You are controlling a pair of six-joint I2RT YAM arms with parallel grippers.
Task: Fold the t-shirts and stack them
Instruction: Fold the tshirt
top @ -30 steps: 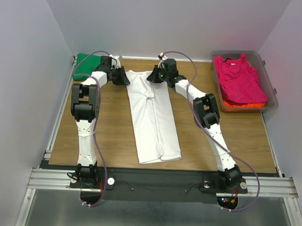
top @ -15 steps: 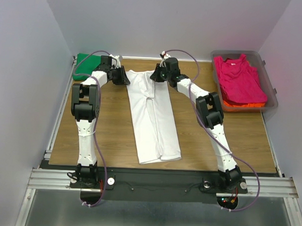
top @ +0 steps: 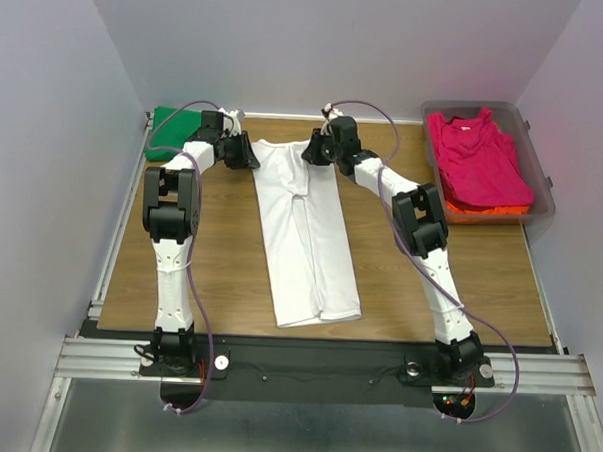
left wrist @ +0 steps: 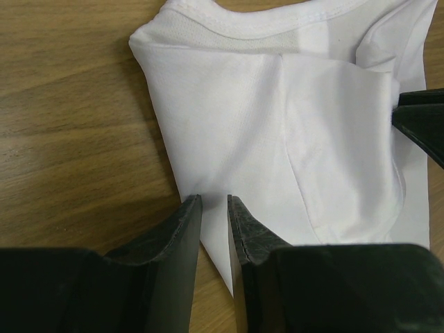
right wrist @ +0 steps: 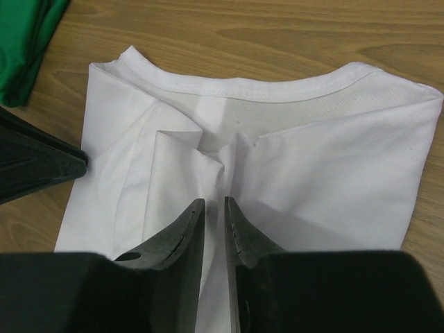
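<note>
Right arm shifted slightly rightward. We log left pincer (left wrist: 214, 201), right pincer (right wrist: 213, 202) slightly open at white t-shirt (top: 306, 236) beside collar; limp, light, grip shoulders.

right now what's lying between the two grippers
The collar end of the white t-shirt lies between the left gripper and right gripper, clearest in the top view.

The left gripper (left wrist: 214, 202) sits at the bottom edge, its two black fingers close together with a narrow gap. Their tips stand over the side edge of the white t-shirt (left wrist: 277, 139), which lies on the wooden table (left wrist: 69, 139), ribbed collar at the top. A folded panel overlaps the body. The right gripper (left wrist: 404, 114) enters from the right – its black tip touches puckered cloth.
</note>
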